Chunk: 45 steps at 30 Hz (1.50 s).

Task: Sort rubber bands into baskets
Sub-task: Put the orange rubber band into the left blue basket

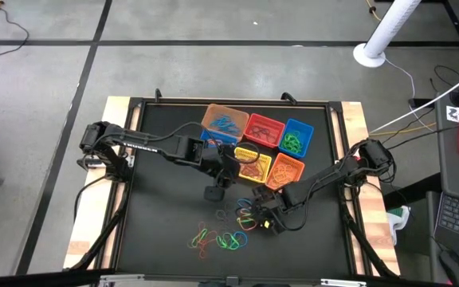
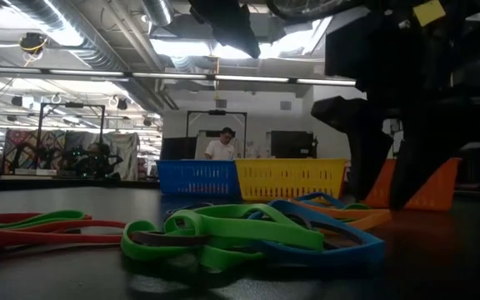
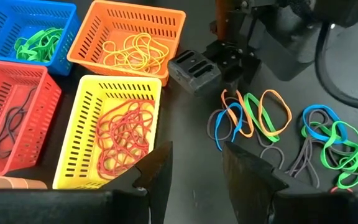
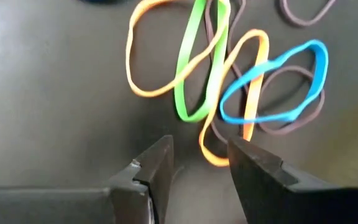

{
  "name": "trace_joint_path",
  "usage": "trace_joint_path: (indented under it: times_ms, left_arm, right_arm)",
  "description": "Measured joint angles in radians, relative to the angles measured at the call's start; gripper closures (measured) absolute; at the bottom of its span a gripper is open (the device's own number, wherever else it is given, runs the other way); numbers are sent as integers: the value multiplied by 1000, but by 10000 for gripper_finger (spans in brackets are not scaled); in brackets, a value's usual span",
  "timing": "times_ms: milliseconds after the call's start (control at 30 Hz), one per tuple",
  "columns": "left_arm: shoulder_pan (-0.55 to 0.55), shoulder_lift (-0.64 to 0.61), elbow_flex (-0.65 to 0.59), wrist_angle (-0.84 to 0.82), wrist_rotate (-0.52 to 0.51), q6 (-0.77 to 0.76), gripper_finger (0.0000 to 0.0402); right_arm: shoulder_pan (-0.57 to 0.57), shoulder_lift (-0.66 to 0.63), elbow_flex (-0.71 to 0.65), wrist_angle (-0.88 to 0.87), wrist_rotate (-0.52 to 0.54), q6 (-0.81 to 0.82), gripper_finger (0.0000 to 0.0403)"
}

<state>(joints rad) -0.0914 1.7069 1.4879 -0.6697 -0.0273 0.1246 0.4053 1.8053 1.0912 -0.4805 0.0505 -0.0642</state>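
Black mat on the table [image 1: 158, 231], w/ light wood edges. Biggest items are the two arms: left arm reaches in from the left side, left gripper [image 3: 194, 171] hanging over the yellow basket's near corner, jaws apart, nothing between them. Right arm comes from the right side; right gripper [image 4: 199, 167] is low over the mat, jaws spread, empty.

Baskets next, clustered at the back of the mat. Five countable from above: tan-orange basket [image 1: 223, 119], red basket [image 1: 264, 130], blue basket [image 1: 297, 137], yellow basket [image 1: 251, 166], orange basket [image 1: 287, 171]; a second blue one seems to show under the left arm, can't confirm. All already hold bands.

Loose rubber bands: approx. two heaps. Small knot [image 1: 244, 214] beside the right gripper: orange, green, blue, a few dark loops. Bigger tangle [image 1: 220, 237] nearer the front edge; count per colour unclear.

Key relation: in the right wrist view the green loop [image 4: 194, 68] and orange loop [image 4: 229, 112] lie just ahead of the fingertips, long axes running roughly away from the gripper; the orange loop's near end sits almost between the jaws. Right arm is clearly nearer, so prob. its pick.
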Motion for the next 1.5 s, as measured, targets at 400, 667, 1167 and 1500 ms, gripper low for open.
trace_joint_path:
  times_ms: [400,667,1167,1500]
  left_arm:
    - [0,0,0,0,0,-14,265]
    - [0,0,0,0,0,-13,265]
    - [-1,-89,0,-163,-1,-16,265]
    - [0,-232,0,-174,-4,-23,265]
  right_arm:
    - [0,21,-33,43,-16,6,249]
    - [0,21,-33,43,-21,6,326]
    - [-10,27,89,-129,-13,32,397]
    - [-87,25,391,-434,33,-113,400]
